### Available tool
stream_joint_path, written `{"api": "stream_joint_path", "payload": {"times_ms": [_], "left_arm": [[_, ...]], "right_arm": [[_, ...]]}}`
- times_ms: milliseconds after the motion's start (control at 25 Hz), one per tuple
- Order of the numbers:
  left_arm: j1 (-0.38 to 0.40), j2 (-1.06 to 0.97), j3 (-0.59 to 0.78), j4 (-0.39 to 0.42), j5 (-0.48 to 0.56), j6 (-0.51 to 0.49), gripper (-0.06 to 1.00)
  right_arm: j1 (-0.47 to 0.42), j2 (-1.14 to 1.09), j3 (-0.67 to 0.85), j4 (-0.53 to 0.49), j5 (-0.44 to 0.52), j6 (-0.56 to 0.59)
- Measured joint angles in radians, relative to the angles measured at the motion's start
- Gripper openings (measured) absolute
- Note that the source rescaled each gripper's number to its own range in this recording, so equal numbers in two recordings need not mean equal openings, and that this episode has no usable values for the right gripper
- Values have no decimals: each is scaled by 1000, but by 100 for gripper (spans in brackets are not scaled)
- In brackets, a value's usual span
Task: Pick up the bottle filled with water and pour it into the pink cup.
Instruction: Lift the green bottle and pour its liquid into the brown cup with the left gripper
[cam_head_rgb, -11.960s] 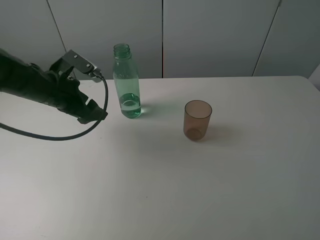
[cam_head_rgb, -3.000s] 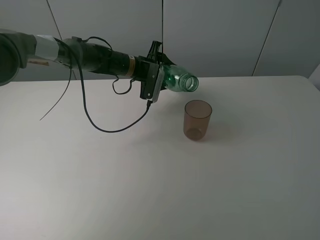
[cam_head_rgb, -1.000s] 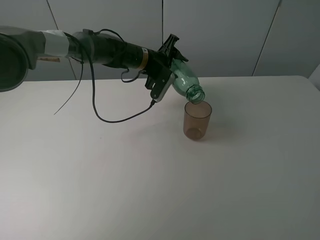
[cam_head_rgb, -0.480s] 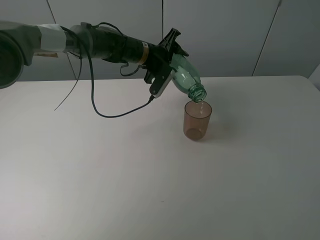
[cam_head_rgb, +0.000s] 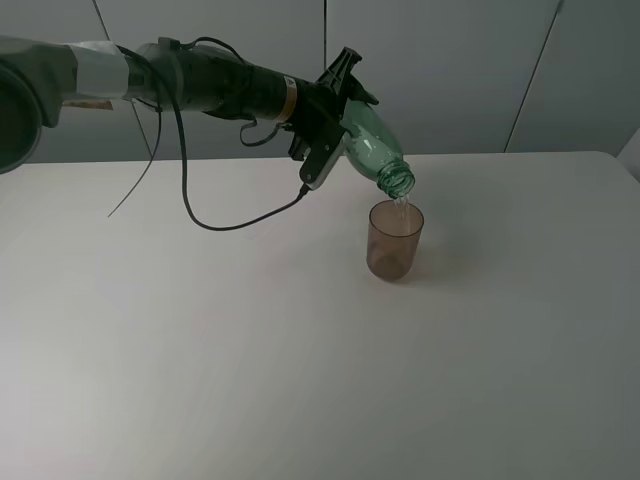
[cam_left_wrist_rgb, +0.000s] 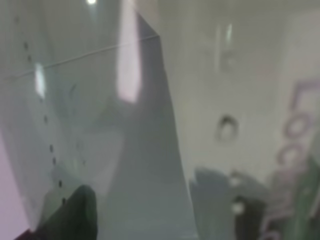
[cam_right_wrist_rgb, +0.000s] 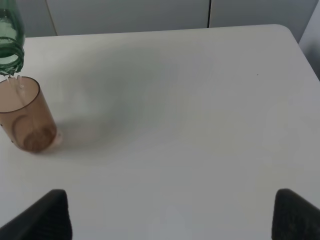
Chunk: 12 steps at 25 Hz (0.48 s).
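Your left hand (cam_head_rgb: 343, 112) was closed around the body of the bottle (cam_head_rgb: 374, 154) and held it in the air, tilted with the open neck pointing down, directly over the pink cup (cam_head_rgb: 395, 240). A thin stream of water (cam_head_rgb: 403, 205) fell from the mouth of the bottle into the cup. The cup stood upright on the white table (cam_head_rgb: 300, 360), and the mouth of the bottle was just above its rim without touching it. In the left wrist view you saw almost only the green transparent wall of the bottle (cam_left_wrist_rgb: 150, 125), very close and blurred; the dark shape at the edge was probably one finger (cam_left_wrist_rgb: 75, 215) of the hand, but I cannot say this for sure. Your right hand (cam_right_wrist_rgb: 170, 217) was wide open and held nothing; it was well apart from the cup (cam_right_wrist_rgb: 25, 117), above the bare table (cam_right_wrist_rgb: 200, 125). A black cable (cam_head_rgb: 230, 218) hung from the left arm above the table.
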Motion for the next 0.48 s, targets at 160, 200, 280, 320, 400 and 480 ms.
{"api": "stream_joint_path", "payload": {"times_ms": [160,200,280,320,400,480], "left_arm": [[0,-2,-2,0,0,0,1],[0,-2,-2,0,0,2,1],[0,-2,-2,0,0,4,1],[0,-2,-2,0,0,6,1],[0,-2,-2,0,0,8,1],[0,-2,-2,0,0,17,1]], "right_arm": [[0,0,0,0,0,0],[0,0,0,0,0,0],[0,0,0,0,0,0],[0,0,0,0,0,0],[0,0,0,0,0,0],[0,0,0,0,0,0]]}}
